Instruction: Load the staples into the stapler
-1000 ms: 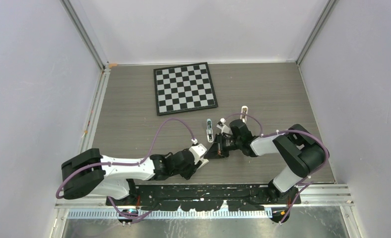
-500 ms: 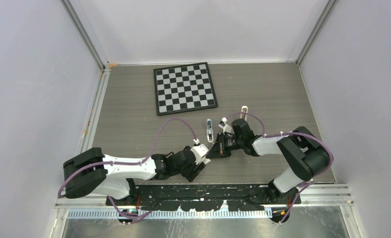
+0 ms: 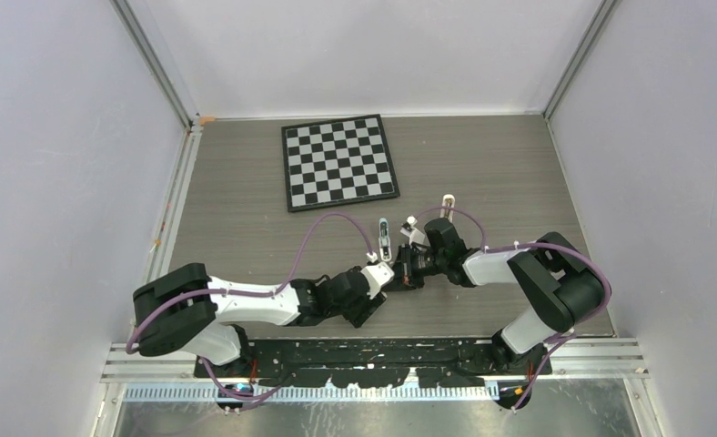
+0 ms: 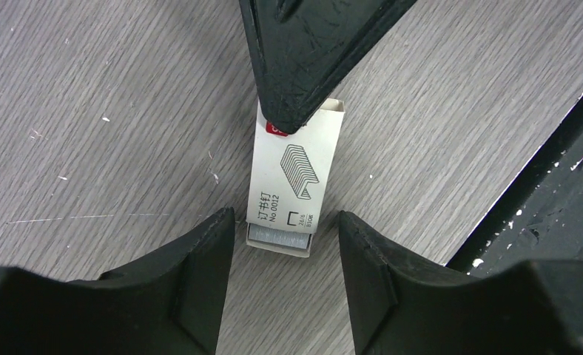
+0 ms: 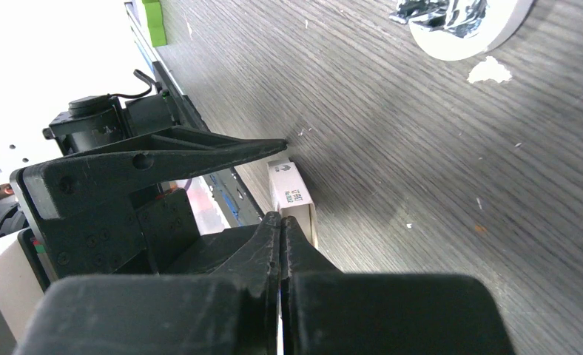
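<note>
My left gripper (image 4: 285, 222) stands open, its two fingers (image 4: 192, 259) on either side of the near end of a small white staple box (image 4: 296, 166) without clamping it. The box lies flat on the tabletop (image 4: 89, 89), close to its near edge and about midway along it. The staples (image 4: 277, 237) show as a grey strip peeking from the box's open end, between my left fingers. My right gripper (image 4: 287, 126) is closed with nothing between its jaws, and its tip rests on the far end of the box. From above, the slim white bar further back, toward the right edge, looks like the stapler (image 3: 446, 202), well apart from the box, though it is too small to be sure.
</note>
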Motion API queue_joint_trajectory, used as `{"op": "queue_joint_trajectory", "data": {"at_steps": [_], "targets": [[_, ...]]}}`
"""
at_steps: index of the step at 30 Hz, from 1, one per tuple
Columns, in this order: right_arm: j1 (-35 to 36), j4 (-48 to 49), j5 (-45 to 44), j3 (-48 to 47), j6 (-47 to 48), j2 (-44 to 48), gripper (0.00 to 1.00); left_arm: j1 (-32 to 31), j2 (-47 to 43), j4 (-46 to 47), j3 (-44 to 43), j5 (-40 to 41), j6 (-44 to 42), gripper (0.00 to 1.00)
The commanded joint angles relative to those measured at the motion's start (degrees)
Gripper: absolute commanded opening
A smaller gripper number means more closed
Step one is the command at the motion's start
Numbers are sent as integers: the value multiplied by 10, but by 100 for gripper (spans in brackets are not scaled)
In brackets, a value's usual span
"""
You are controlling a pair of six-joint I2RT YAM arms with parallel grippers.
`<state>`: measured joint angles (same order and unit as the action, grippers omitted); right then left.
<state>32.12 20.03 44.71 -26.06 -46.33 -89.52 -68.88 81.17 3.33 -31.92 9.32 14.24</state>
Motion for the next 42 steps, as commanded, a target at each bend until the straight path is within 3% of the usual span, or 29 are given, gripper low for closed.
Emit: {"op": "queue_joint_trajectory", "data": {"at_steps": [1,7,31,42], "targets": [[-2,7,7,-1,13,13,1,2,2,-2,-4,-20,-1,55],[-9,7,6,1,17,11,1,2,-18,-5,13,-24,3,54],[-28,5,13,10,28,25,1,2,-13,15,20,-14,5,32],[-52,-75,2,1,64,53,1,2,-19,-3,17,-11,5,28]]}}
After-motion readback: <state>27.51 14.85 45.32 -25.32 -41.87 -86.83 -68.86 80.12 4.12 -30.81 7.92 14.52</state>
